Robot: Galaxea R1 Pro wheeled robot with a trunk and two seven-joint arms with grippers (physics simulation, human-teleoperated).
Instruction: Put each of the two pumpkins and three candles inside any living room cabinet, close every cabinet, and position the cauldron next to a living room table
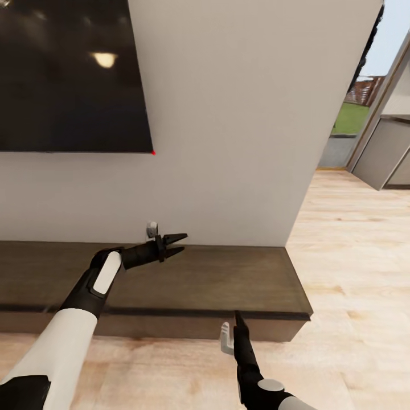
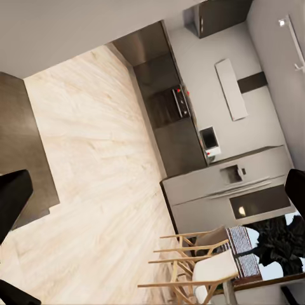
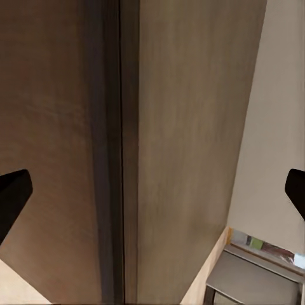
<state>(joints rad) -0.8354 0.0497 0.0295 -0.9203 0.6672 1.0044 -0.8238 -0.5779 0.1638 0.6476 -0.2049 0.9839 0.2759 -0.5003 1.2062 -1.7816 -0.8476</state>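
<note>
The long low dark brown cabinet (image 1: 228,279) runs along the pale wall, and its right end reaches the wall's corner. Its fronts look flush, with no drawer pulled out. My left gripper (image 1: 181,242) hovers open over the cabinet top near the wall, holding nothing. My right gripper (image 1: 238,319) sits just in front of the cabinet's front edge near its right end. The right wrist view has the cabinet's top and front (image 3: 178,127) close up between widely spread fingertips (image 3: 13,194), so it is open and empty. The pumpkins, candles and cauldron are out of view.
A large black screen (image 1: 68,74) hangs on the wall above the cabinet. Light wood floor (image 1: 353,256) opens to the right toward pale grey units (image 1: 393,154). The left wrist view takes in a kitchen with a fridge (image 2: 235,184) and wooden chairs (image 2: 203,267).
</note>
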